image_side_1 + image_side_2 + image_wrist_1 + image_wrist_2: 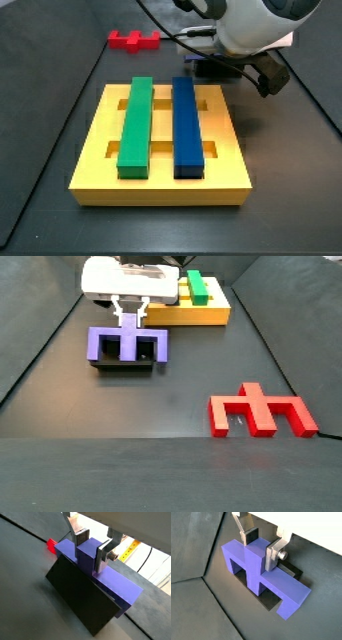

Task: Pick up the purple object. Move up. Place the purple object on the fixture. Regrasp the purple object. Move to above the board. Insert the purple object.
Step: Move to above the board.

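The purple object (117, 584) (294, 587) (107, 344) rests on the black fixture (80, 599) (127, 364), its prongs pointing down. My gripper (90, 556) (260, 552) (130, 324) reaches down to it at a slant and is shut on its stem, one silver finger on each side. The yellow board (160, 185) (203, 316) lies just beyond the fixture and carries a long green bar (136, 125) and a long blue bar (187, 125). In a side view the arm's white body (254, 30) hides most of the block and the fixture.
A red block (261, 411) (134, 40) (51, 545) of similar shape lies flat on the dark floor, apart from the fixture. Dark side walls slope up round the work floor.
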